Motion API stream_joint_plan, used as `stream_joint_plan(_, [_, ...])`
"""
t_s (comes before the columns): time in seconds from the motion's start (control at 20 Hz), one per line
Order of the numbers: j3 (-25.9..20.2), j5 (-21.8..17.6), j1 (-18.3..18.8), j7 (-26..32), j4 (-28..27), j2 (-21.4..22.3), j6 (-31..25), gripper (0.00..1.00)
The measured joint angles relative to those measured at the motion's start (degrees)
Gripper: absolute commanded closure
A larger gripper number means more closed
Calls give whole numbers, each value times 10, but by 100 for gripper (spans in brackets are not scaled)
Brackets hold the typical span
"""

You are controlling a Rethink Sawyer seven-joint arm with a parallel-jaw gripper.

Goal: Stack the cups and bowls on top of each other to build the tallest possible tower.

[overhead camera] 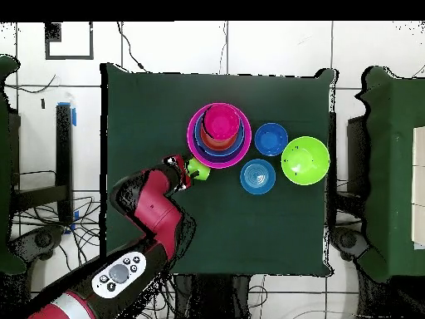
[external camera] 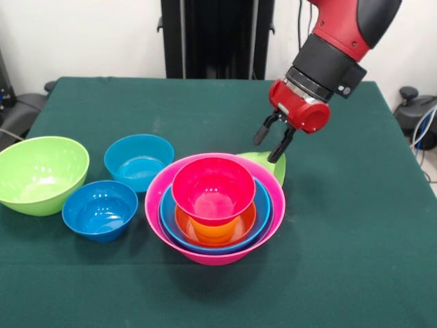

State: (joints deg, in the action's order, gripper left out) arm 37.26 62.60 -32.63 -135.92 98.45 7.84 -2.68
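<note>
Mid-build, by the look of it: tower (external camera: 215, 208) standing at table centre, big pink bowl (external camera: 158, 205) outermost, a blue bowl (external camera: 263, 212) and an orange bowl (external camera: 235, 229) nested inside, a red-pink bowl (external camera: 213, 188) perched highest; gripper (external camera: 272, 142) hanging just behind the tower's far rim, black fingers (external camera: 281, 145) spread around the edge of the lime green cup (external camera: 272, 164), not visibly pinched on it.

Step in hand probably the release of that cup; next move likely calls for lifting the open gripper clear of the cup and the pink rim without tipping the stack.

Waiting apart on the green table (external camera: 355, 239): large lime green bowl (external camera: 41, 174), sky blue bowl (external camera: 138, 160), dark blue bowl (external camera: 100, 210).

Most of the cup hidden behind the tower; upright or lying, hard to tell; orange tumbler, if inside the stack, not separable from the orange bowl; fingertip contact unclear in the overhead view.
</note>
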Motion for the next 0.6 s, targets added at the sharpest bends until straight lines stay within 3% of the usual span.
stream_joint_plan(0.35, [25,-1,-4,-14,-4,4,-62,0])
stream_joint_plan(0.6, [30,-14,3,-14,-4,34,-96,0])
